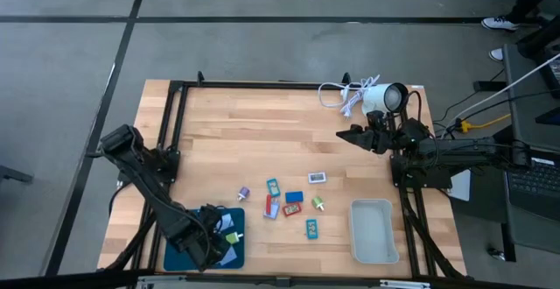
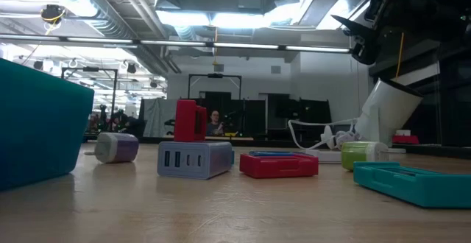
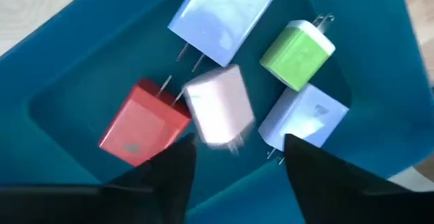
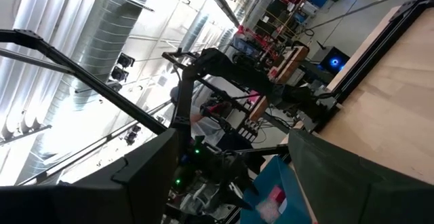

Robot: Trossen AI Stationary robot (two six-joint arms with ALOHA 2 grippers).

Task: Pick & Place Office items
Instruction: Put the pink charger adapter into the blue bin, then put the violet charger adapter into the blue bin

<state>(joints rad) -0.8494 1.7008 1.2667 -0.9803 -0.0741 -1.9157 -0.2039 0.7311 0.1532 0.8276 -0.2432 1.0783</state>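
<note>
The office items are small plug-like pieces. Several lie in a blue tray (image 1: 179, 256) at the near left: two pale blue ones (image 3: 220, 17), a green one (image 3: 297, 53), a red one (image 3: 144, 123) and a blurred pinkish-white one (image 3: 220, 105). My left gripper (image 3: 237, 146) hovers open just above them, touching none. More pieces lie loose mid-table: purple (image 1: 244, 193), teal (image 1: 272, 185), blue (image 1: 294, 198), white (image 1: 317, 178), red (image 1: 291, 209), green (image 1: 319, 203). My right gripper (image 1: 354, 134) is open and raised at the far right, holding nothing.
An oblong white tray (image 1: 372, 230) sits at the near right. A white lamp (image 1: 385, 96) with its coiled cord (image 1: 337, 95) lies at the far right, beside my right arm. Bare wood stretches across the far left of the table (image 1: 227, 123). A black frame runs along the edges.
</note>
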